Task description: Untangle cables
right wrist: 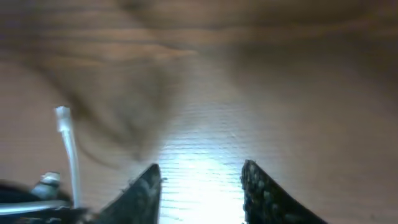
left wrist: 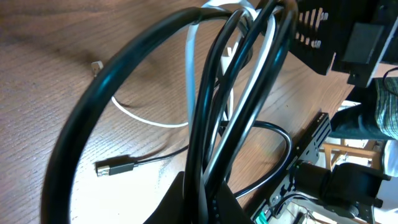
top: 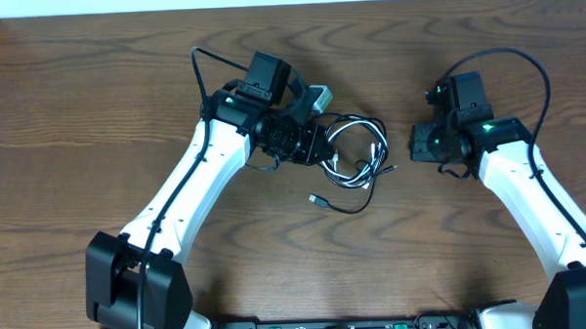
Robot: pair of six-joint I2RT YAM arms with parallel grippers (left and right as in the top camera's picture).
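Black and white, both thin, and knotted into one small tangle (top: 356,152) near the middle of the table (top: 76,94), between the two arms. The white cable (top: 343,131) makes the upper loops. The black cable (top: 358,207) trails out toward the robot's side and ends in a loose black plug (top: 317,199) lying flat on the wood, pointing off to the left arm's side.

The left gripper (top: 312,144) is right at the tangle's left edge. In its wrist view the strands run close past the lens, the white cable (left wrist: 191,62) among them, and funnel down into a dark wedge at the bottom of the frame. It looks like a pinch, and it's clamped.

The right gripper (top: 421,145) sits just off the tangle's other side with a strip of bare wood between them. Its wrist view shows the right gripper (right wrist: 202,186) partly open with nothing in it, only lit wood between the fingers. A white plug end (right wrist: 62,124) stands at the far left of that view.

So the bundle lies to the right claw's left, and I'd guess the next pull is sideways, away from the left arm.

No brand, label or readable writing anywhere that I can make out.
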